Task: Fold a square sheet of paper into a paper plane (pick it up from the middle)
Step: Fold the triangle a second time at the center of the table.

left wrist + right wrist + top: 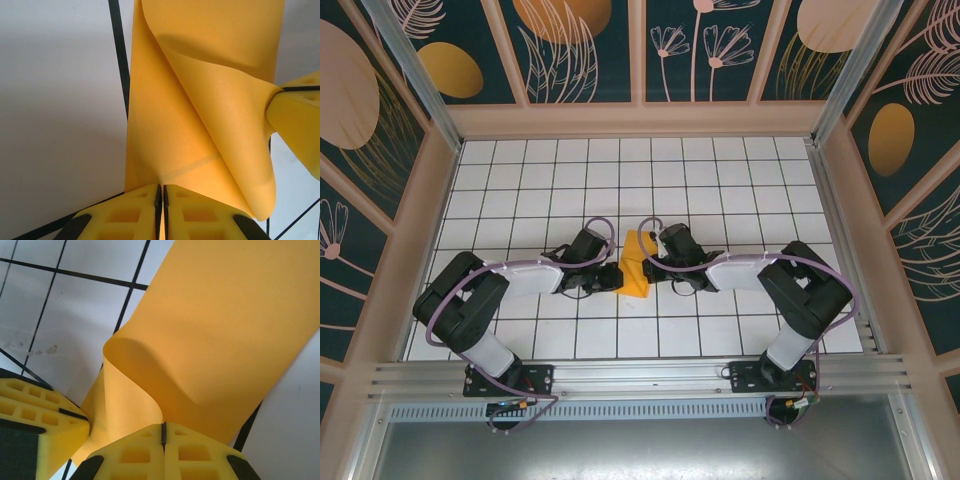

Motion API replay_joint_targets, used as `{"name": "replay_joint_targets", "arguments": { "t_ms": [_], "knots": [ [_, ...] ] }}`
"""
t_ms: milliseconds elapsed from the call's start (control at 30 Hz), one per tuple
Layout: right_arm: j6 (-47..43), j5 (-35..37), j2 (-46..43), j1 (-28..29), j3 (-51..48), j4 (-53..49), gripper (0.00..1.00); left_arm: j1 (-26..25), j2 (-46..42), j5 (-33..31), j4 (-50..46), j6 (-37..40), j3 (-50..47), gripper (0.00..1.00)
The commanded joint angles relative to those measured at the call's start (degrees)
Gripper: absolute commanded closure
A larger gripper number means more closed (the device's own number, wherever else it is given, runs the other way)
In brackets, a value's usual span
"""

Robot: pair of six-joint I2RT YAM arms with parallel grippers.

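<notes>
Clamped from both sides
My left tool (161,192) and right tool (163,430) are clamped on the square sheet of paper (638,265), lying near-to-far between them.

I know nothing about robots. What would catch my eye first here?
A bright orange-yellow paper sits in the middle of the white tiled table, curled and partly folded. From either side, the left hand and the right hand are each pinched shut on it. Around them stand dark walls painted with flowers.
</notes>
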Motion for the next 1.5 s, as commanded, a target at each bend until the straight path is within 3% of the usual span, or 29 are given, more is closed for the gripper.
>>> {"name": "replay_joint_targets", "arguments": {
  "t_ms": [0, 1467],
  "knots": [
    [-0.9, 2.5, 0.4, -0.4, 1.1, -2.0, 1.00, 0.1, 0.5, -2.1, -2.8, 1.3, 0.6, 0.85],
    [-1.7, 4.4, 2.9, -0.4, 3.4, -3.6, 1.00, 0.1, 1.5, -1.5, -2.3, 1.5, 0.7, 0.85]
  ]
}}
